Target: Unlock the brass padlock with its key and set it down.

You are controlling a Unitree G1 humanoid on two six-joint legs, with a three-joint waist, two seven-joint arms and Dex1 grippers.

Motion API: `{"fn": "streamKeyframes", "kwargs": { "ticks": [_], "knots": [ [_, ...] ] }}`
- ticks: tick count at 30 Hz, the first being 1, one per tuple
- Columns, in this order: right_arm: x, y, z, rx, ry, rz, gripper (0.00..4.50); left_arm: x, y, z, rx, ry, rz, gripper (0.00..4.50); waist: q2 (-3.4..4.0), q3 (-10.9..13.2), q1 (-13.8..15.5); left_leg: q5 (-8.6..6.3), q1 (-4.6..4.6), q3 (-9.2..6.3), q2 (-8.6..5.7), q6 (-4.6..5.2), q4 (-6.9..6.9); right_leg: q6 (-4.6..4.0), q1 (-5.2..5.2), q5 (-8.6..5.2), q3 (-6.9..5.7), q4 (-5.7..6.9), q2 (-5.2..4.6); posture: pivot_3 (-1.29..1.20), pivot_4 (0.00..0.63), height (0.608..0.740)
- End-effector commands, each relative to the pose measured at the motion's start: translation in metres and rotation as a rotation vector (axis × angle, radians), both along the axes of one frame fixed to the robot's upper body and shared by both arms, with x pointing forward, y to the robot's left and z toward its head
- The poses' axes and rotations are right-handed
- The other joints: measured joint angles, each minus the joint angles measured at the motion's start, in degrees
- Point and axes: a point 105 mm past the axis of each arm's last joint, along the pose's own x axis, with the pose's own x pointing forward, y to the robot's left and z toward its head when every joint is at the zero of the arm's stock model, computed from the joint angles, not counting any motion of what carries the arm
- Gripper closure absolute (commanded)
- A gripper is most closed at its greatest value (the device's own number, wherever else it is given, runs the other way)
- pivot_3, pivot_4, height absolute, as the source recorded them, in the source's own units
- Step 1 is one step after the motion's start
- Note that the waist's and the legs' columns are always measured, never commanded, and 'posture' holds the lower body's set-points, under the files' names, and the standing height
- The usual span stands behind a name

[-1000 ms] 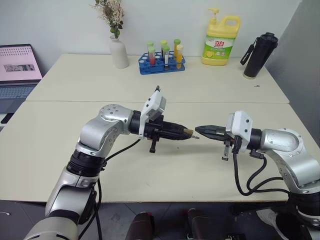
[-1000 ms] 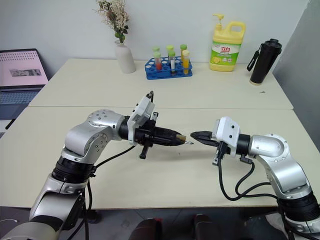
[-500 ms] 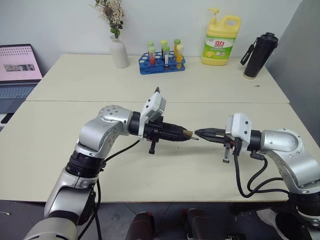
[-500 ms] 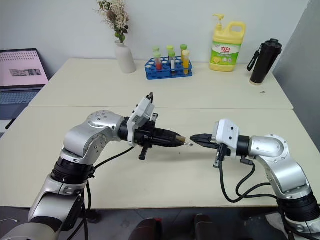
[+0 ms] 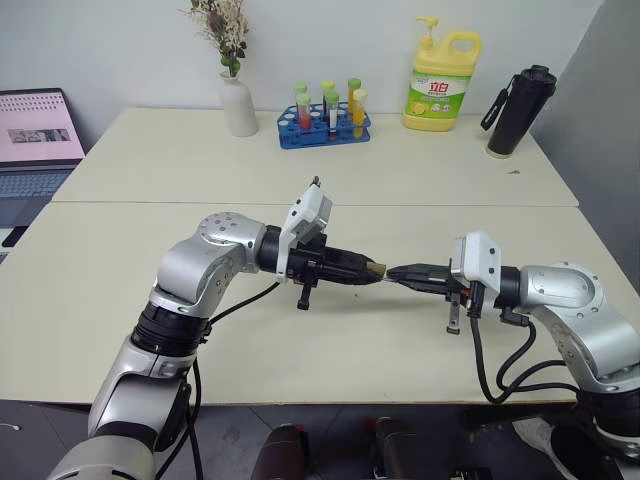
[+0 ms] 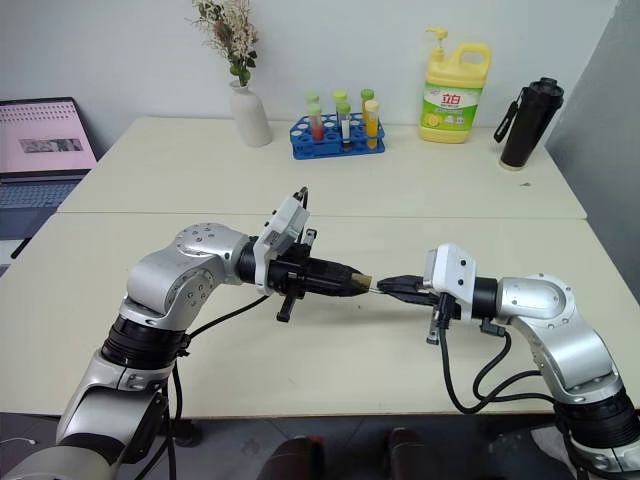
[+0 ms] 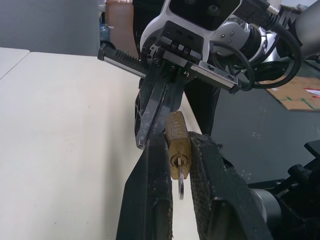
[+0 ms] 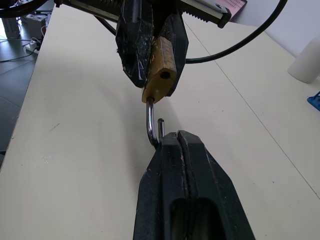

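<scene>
My left gripper (image 5: 370,269) is shut on the brass padlock (image 7: 177,136), holding it above the table with its fingers (image 7: 150,180) clamping the body's sides. The silvery shackle (image 8: 150,125) points toward my right gripper (image 5: 392,272). One shackle leg stands free of the body, beside an empty hole. My right gripper (image 8: 173,136) is shut, its tip against the shackle's bend; I cannot tell whether it pinches the shackle. The key (image 7: 180,186) hangs from the keyhole on the padlock's other end.
At the table's back stand a white vase (image 5: 238,103), a blue test-tube rack (image 5: 324,124), a yellow detergent bottle (image 5: 441,82) and a black flask (image 5: 520,110). A laptop (image 5: 35,140) sits at the far left. Bare tabletop (image 5: 380,330) lies under both grippers.
My right gripper's tip has dipped a little and closed the small gap to the padlock's shackle. The left gripper and padlock have stayed where they were.
</scene>
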Motion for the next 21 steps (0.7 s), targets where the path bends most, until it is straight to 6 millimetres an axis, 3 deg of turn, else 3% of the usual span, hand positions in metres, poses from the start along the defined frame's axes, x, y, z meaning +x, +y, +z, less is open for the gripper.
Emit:
{"fn": "streamKeyframes", "kwargs": {
  "ticks": [1, 14, 21],
  "knots": [
    [-0.008, 0.004, 0.006, 0.004, -0.025, 0.036, 4.50, -0.003, -0.001, 0.009, -0.022, -0.029, -0.015, 4.34, 0.00, 0.0, 0.0, 0.00, 0.00, 0.00, 0.00, 0.00, 0.00, 0.00, 0.00, 0.00, 0.00, 0.00, 0.00, 0.00, 0.150, 0.740],
    [-0.012, 0.001, 0.001, -0.013, -0.012, 0.040, 4.50, -0.002, -0.001, 0.008, -0.020, -0.029, -0.003, 4.34, 0.00, 0.0, 0.0, 0.00, 0.00, 0.00, 0.00, 0.00, 0.00, 0.00, 0.00, 0.00, 0.00, 0.00, 0.00, 0.00, 0.150, 0.740],
    [-0.008, -0.015, -0.016, -0.108, -0.002, -0.030, 4.50, 0.006, 0.004, 0.000, -0.003, -0.004, 0.073, 4.34, 0.00, 0.0, 0.0, 0.00, 0.00, -0.01, 0.00, 0.00, 0.00, 0.01, 0.00, -0.01, 0.01, 0.00, 0.00, 0.00, 0.150, 0.740]
  ]
}}
